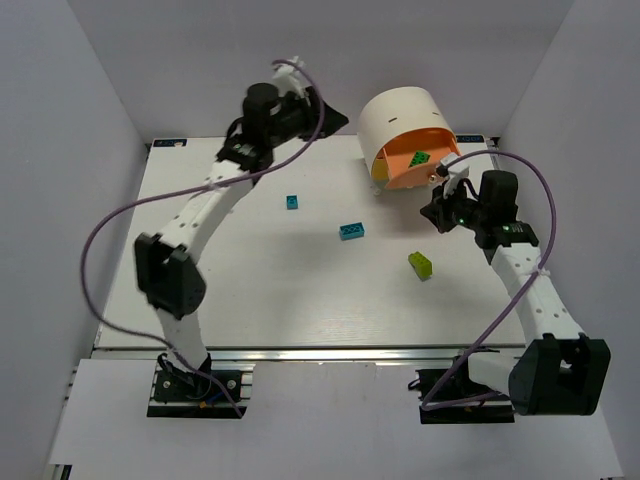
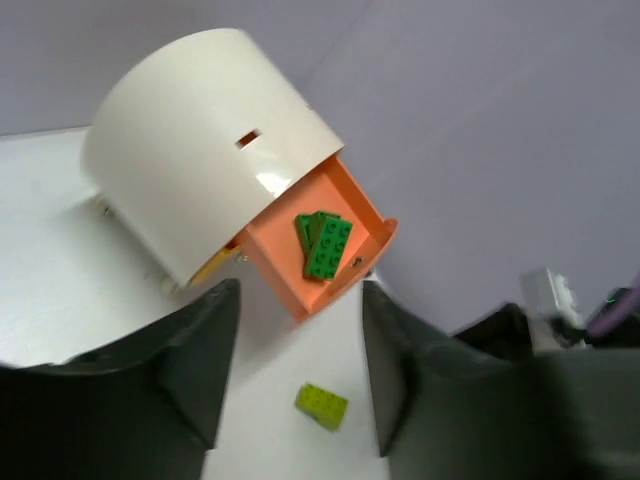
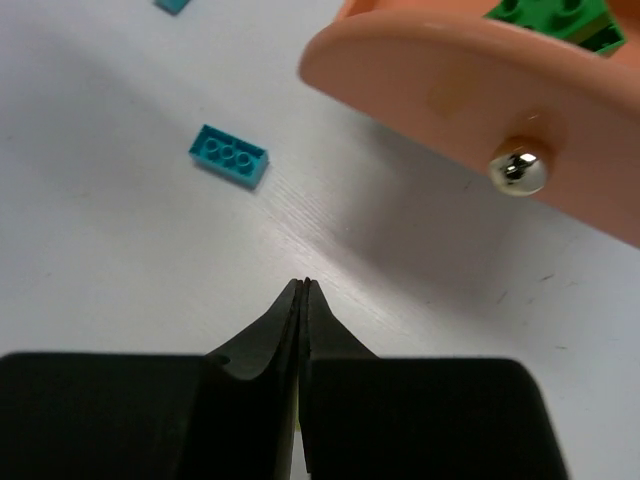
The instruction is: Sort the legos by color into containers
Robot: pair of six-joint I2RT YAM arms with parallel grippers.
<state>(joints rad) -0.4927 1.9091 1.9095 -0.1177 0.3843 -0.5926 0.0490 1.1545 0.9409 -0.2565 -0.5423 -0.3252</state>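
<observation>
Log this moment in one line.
orange drawer: open | green bricks: inside it | cyan bricks, lime brick: on table | left claw: open | right claw: shut

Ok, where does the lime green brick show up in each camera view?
Top external: lime brick lying on the table, right of centre.
Left wrist: lime brick at bottom centre, below the drawer.
Right wrist: not in it.
Shared landmark: the open orange drawer holding green bricks, seen in all three views.
</observation>
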